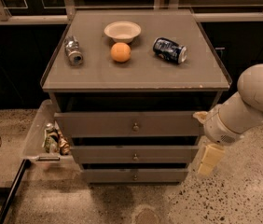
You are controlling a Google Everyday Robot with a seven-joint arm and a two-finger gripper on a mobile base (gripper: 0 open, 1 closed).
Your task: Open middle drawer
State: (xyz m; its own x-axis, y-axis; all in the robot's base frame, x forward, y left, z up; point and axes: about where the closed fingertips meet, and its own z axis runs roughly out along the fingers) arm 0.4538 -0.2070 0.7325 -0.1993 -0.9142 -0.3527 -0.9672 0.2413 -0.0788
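Observation:
The cabinet has three grey-brown drawer fronts. The middle drawer [135,154] is the second one, flat-fronted with a small round metal knob [135,157] at its centre, and looks pushed in. The top drawer [129,123] above it sticks out slightly. My gripper [208,160] hangs at the right of the cabinet, beside the middle drawer's right end, below my white arm [248,106]. It is well right of the knob and touches nothing that I can see.
On the cabinet top [136,73] lie a silver can [73,50], an orange [121,52], a white bowl [122,31] and a dark blue can [169,50]. A clear bin [40,136] with small items hangs at the cabinet's left side. The floor is speckled.

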